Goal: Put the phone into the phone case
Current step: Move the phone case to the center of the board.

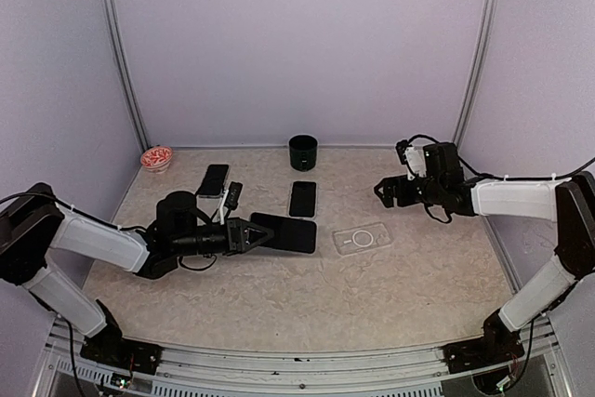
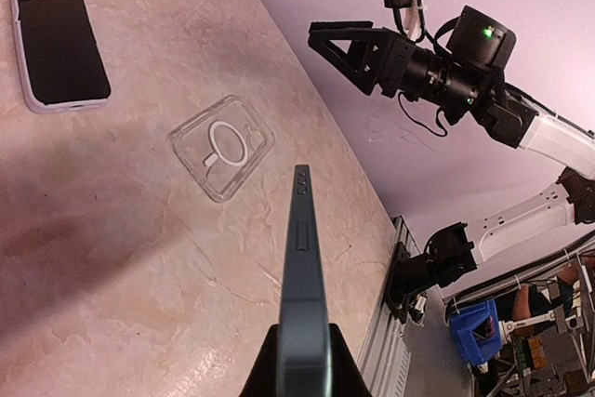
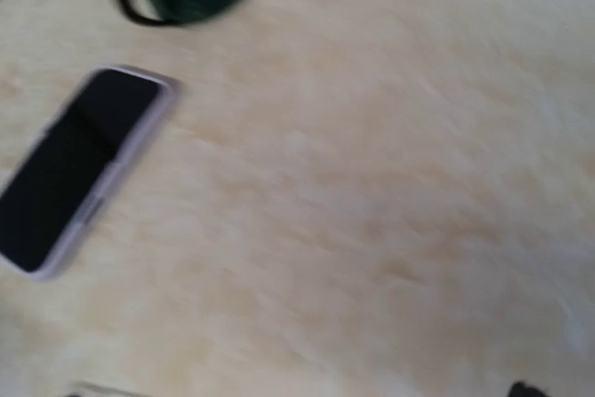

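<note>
My left gripper (image 1: 253, 234) is shut on the near end of a dark phone (image 1: 286, 232), holding it well above the table at mid-left. In the left wrist view the phone (image 2: 302, 267) shows edge-on between the jaws of the left gripper (image 2: 302, 355), its far end toward the clear phone case (image 2: 221, 146). The case (image 1: 363, 239) lies flat and empty to the right of the phone, apart from it. My right gripper (image 1: 389, 191) hangs open and empty above the table behind and to the right of the case; its spread fingers (image 2: 346, 51) also show from the left wrist. The right wrist view is blurred.
A second phone in a pale case (image 1: 303, 198) lies screen-up behind the held one, also seen at left (image 3: 79, 169). A dark green cup (image 1: 303, 152) stands at the back. Another phone (image 1: 213, 179) lies back left, near a bowl (image 1: 156, 157).
</note>
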